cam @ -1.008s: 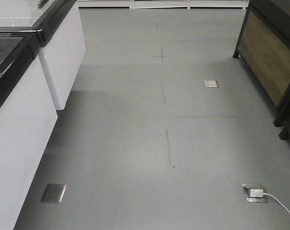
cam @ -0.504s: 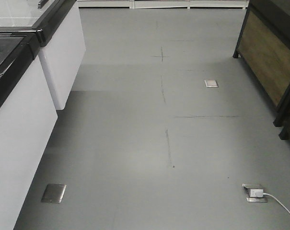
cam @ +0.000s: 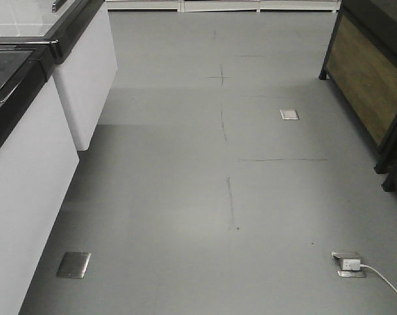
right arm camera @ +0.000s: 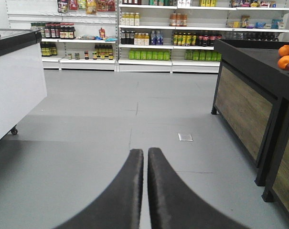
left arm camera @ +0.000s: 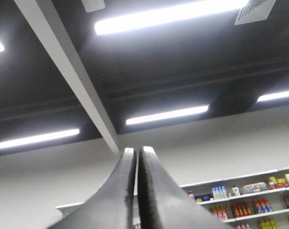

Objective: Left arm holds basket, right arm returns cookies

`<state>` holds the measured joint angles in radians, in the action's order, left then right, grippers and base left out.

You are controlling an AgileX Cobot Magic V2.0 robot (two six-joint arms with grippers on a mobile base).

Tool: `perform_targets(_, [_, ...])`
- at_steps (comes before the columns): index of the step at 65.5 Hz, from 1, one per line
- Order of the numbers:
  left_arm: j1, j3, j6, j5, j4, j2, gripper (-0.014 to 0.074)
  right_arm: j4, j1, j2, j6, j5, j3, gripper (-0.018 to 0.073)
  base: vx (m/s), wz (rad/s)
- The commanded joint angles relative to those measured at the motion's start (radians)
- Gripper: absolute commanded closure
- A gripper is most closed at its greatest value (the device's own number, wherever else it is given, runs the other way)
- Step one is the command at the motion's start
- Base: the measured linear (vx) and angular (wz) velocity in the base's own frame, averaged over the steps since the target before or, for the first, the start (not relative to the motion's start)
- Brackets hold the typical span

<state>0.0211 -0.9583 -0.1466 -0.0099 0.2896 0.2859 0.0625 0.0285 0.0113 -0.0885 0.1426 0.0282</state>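
Cookies and basket are both absent from every view, so the relation the coming move turns on cannot be read: which way the box lies from the jaws, and how its long axis runs. The left gripper (left arm camera: 138, 151) points steeply upward toward a ceiling light strip (left arm camera: 168, 14). Its two fingers are pressed together with only a hairline slit between them and hold nothing, and no basket handle or rim shows near it. The right gripper (right arm camera: 145, 151) sits level and aims down the aisle, its jaws likewise closed on nothing. The wood-panelled display stand (right arm camera: 240, 109) is the fixed mark, standing ahead of the right gripper and to its right. Oranges (right arm camera: 285, 56) sit on the stand's dark top and bottle shelves (right arm camera: 154, 38) stand well beyond its far end. A white freezer cabinet (right arm camera: 15, 81) faces it across the aisle, and a floor socket plate (right arm camera: 185, 137) lies near its left side. In the front-facing view no box or basket shows on the grey floor (cam: 185, 197) left of the stand. Neither arm can be judged nearer to the cookies. Since the right gripper looks along the aisle toward the shelves, it seems the better placed to find them. Both sets of jaws would have to open before gripping anything.
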Motion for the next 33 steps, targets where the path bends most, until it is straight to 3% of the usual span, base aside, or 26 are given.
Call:
perform_targets(1, [-0.001, -0.143, -0.006, 0.099, -0.002, 0.129, 0.0584, -0.004, 0.001, 0.012, -0.008, -0.076, 0.017, 0.0562, 0.0, 0.0])
perform_targets(14, [-0.001, -0.345, -0.006, 0.291, -0.019, 0.308, 0.0505, -0.004, 0.001, 0.012, -0.008, -0.076, 0.017, 0.0562, 0.0, 0.0])
perform_targets(33, [-0.001, -0.39, -0.005, 0.419, -0.192, 0.48, 0.0234, -0.004, 0.001, 0.012, -0.008, -0.076, 0.017, 0.0562, 0.0, 0.0])
